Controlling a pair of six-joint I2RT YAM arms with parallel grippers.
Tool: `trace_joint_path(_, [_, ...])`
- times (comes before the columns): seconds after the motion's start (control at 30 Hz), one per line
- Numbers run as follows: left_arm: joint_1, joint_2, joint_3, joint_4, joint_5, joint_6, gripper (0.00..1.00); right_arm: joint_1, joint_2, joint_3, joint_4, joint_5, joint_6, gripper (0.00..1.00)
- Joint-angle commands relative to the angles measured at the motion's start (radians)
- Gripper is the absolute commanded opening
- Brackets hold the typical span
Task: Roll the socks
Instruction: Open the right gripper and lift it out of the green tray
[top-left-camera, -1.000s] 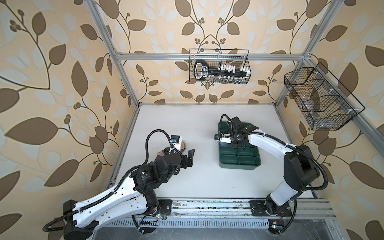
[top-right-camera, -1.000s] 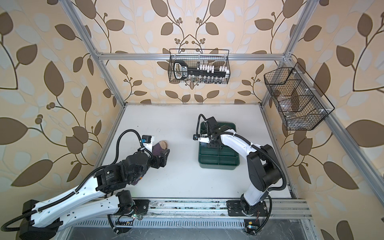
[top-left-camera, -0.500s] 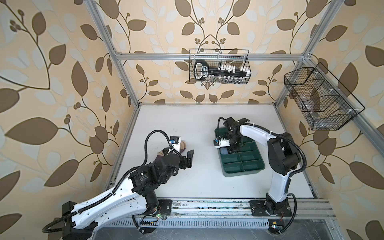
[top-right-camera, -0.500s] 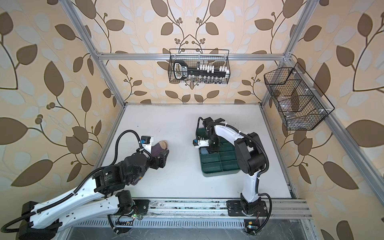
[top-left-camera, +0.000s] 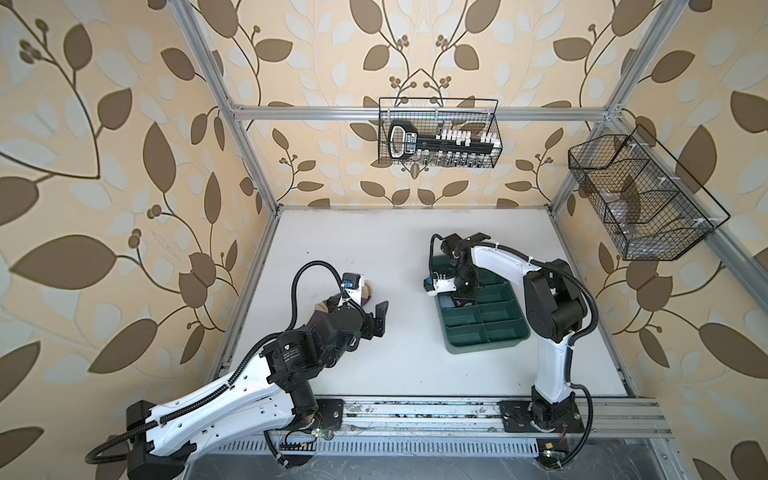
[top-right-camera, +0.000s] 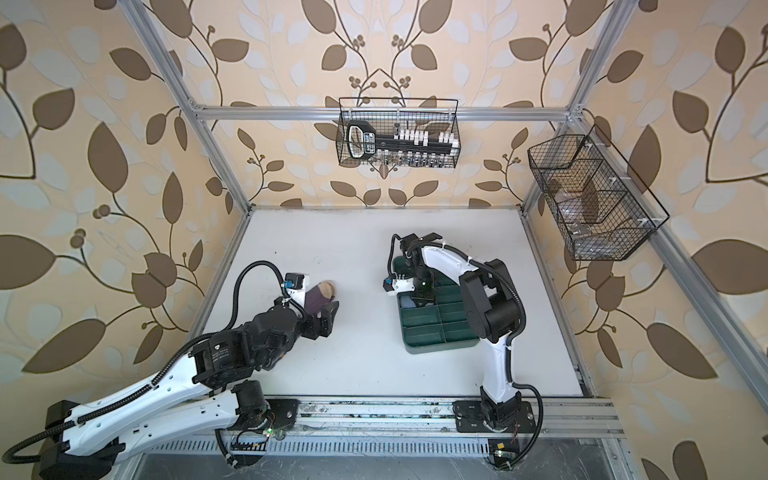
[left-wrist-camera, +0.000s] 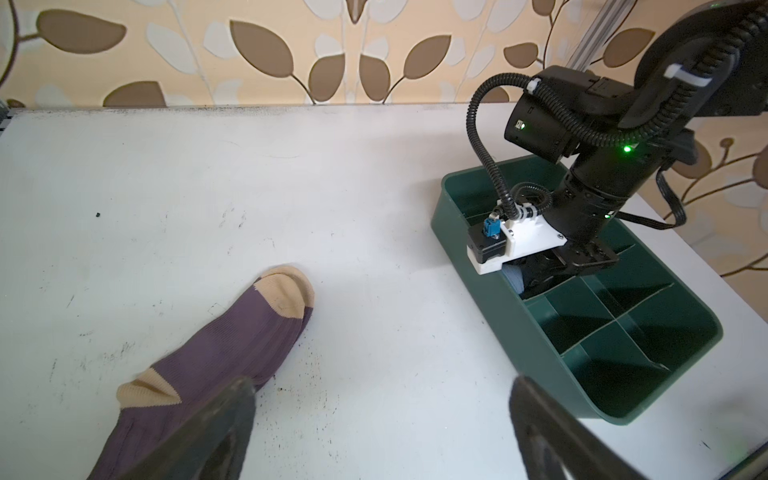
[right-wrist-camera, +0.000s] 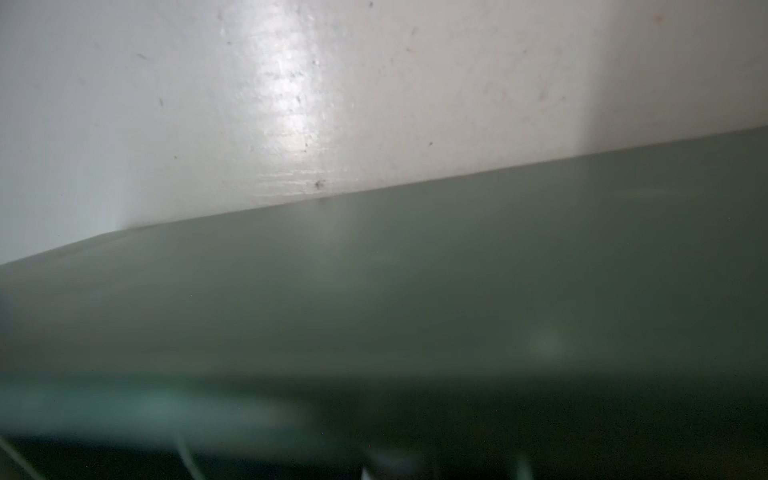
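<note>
Jaws of the left gripper (left-wrist-camera: 382, 390) stood wide apart and clamped nothing. The gripper hung well above the white table (left-wrist-camera: 166, 187), at the edge of the purple sock (left-wrist-camera: 232, 345). The sock lay flat and unrolled on the table's left half, with its beige toe (left-wrist-camera: 286, 291) pointing toward the back wall. One dark finger (left-wrist-camera: 232, 415) overlapped the sock's edge in the left wrist view; it did not touch the sock.

The right gripper (left-wrist-camera: 540, 274) reached down into a compartment of the green tray (top-left-camera: 486, 348), on the side nearest the left arm. A patch of the light blue sock (left-wrist-camera: 513, 279) showed in that compartment, just beside the fingers. Whether the jaws were clamped on it could not be told. The right wrist view showed only blurred tray wall and table.
</note>
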Motion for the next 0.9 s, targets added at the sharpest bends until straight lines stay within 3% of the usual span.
trace_joint_path(0.0, [0.0, 0.012, 0.006, 0.0, -0.046, 0.009, 0.97, 0.013, 0.019, -0.077, 0.173, 0.072, 0.01, 0.19])
trace_joint_path(0.13, [0.001, 0.032, 0.016, -0.006, -0.039, 0.0, 0.97, 0.014, -0.023, -0.114, 0.219, 0.064, 0.0, 0.4])
trace_joint_path(0.4, [0.0, 0.06, 0.018, -0.006, -0.027, -0.017, 0.96, 0.008, -0.109, -0.097, 0.172, -0.005, -0.036, 0.66])
trace_joint_path(0.43, [0.002, 0.065, 0.018, -0.006, -0.026, -0.02, 0.96, 0.007, -0.118, -0.092, 0.168, -0.01, -0.035, 0.76])
trace_joint_path(0.47, [0.0, 0.068, 0.019, -0.004, -0.024, -0.022, 0.96, 0.006, -0.129, -0.087, 0.162, -0.023, -0.034, 1.0])
trace_joint_path(0.7, [0.002, 0.067, 0.028, -0.036, -0.071, -0.047, 0.96, -0.007, -0.255, -0.067, 0.201, -0.093, 0.005, 1.0])
trace_joint_path(0.8, [0.0, 0.039, 0.028, -0.053, -0.105, -0.055, 0.98, -0.013, -0.356, -0.055, 0.284, -0.092, 0.094, 1.0])
trace_joint_path(0.87, [0.001, 0.011, 0.026, -0.055, -0.146, -0.067, 0.99, -0.029, -0.447, -0.056, 0.386, -0.099, 0.219, 1.0])
